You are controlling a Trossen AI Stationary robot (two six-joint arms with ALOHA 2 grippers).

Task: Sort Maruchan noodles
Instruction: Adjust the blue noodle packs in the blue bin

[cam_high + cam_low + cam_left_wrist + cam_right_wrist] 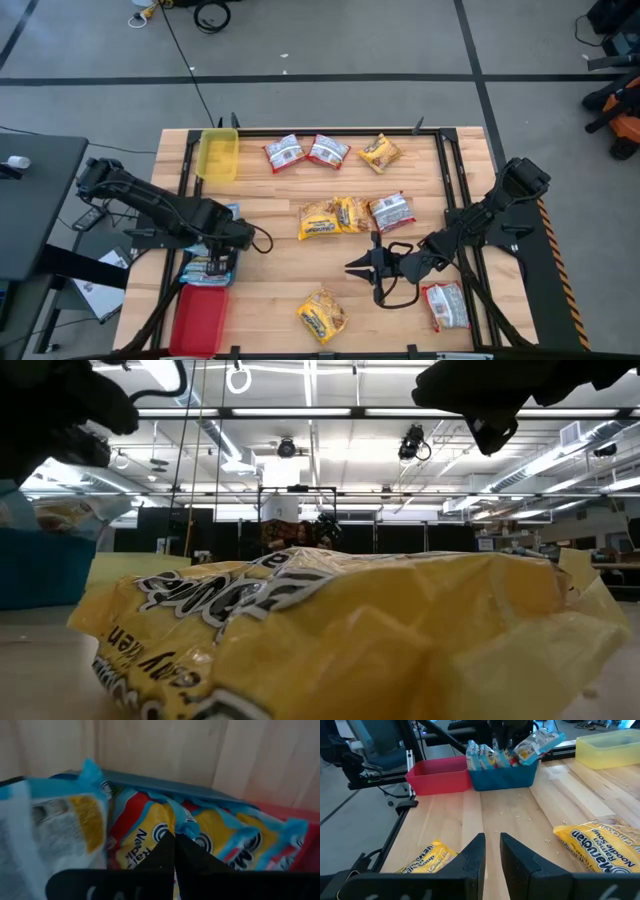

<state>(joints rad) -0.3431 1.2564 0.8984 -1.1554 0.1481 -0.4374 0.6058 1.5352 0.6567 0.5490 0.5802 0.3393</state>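
Maruchan noodle packets lie flat on the wooden table: red-and-white ones [284,152] [328,150] [391,211] [445,305] and yellow ones [380,152] [320,220] [322,315]. Several blue-white packets [150,830] stand in the blue tray [208,270]. My left gripper [174,845] points down over them, shut, with nothing between its fingers. My right gripper [492,852] hovers near the table's middle [360,266], pointing toward the trays. It is open by a narrow gap and holds nothing. One yellow packet [330,630] fills the low view. My left gripper's shut fingertips [175,842] stand right over the top edge of a blue-white packet [187,827] in the blue tray, coming from above. I cannot tell whether they touch it.
A yellow tray [218,154] stands at the far left and a red tray [198,318] at the near left, next to the blue one. Black rails [450,170] run along the table's sides. Bare wood lies between my right gripper and the trays [490,815].
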